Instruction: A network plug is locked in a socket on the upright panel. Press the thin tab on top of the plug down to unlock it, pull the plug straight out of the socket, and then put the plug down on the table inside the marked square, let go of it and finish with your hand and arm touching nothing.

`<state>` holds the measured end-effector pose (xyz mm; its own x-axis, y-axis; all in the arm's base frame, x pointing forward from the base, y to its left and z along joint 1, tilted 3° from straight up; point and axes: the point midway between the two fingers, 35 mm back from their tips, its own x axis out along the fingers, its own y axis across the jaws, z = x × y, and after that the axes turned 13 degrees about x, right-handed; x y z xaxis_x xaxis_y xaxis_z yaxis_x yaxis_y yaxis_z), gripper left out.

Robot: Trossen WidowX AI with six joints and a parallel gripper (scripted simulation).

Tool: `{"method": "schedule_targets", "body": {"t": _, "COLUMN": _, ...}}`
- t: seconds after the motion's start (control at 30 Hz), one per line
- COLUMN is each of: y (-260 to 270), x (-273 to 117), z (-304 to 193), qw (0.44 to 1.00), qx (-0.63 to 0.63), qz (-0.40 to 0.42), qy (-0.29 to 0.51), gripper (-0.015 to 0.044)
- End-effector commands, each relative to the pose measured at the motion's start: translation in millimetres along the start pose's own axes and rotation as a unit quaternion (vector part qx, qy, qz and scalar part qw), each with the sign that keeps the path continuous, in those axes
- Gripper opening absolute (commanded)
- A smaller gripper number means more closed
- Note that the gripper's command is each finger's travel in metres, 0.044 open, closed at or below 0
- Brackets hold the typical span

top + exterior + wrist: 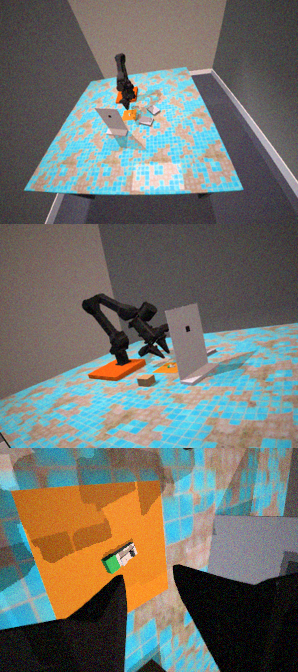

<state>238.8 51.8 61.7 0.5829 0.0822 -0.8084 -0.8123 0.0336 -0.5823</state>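
The plug point(120, 557) is seen lying inside the orange square point(60, 538); jaws spread and empty are best lifted straight up.

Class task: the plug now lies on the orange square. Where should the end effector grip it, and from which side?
Grip the plug across its narrow width, on the two long side faces near mid-length, coming down from above. It lies flat on the orange square, so only the top and sides are free. The end effector hangs open above it.
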Motion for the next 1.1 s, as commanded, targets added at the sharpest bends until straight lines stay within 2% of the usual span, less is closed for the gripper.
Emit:
{"method": "schedule_targets", "body": {"t": 0.0, "y": -7.5, "x": -5.8, "z": 1.1, "qw": 1.0, "qx": 0.003, "qz": -0.006, "qy": 0.001, "gripper": 0.0156}}
{"method": "schedule_targets", "body": {"t": 1.07, "y": -30.4, "x": -45.5, "z": 6.7, "qw": 1.0, "qx": 0.003, "qz": -0.006, "qy": 0.001, "gripper": 0.0156}}
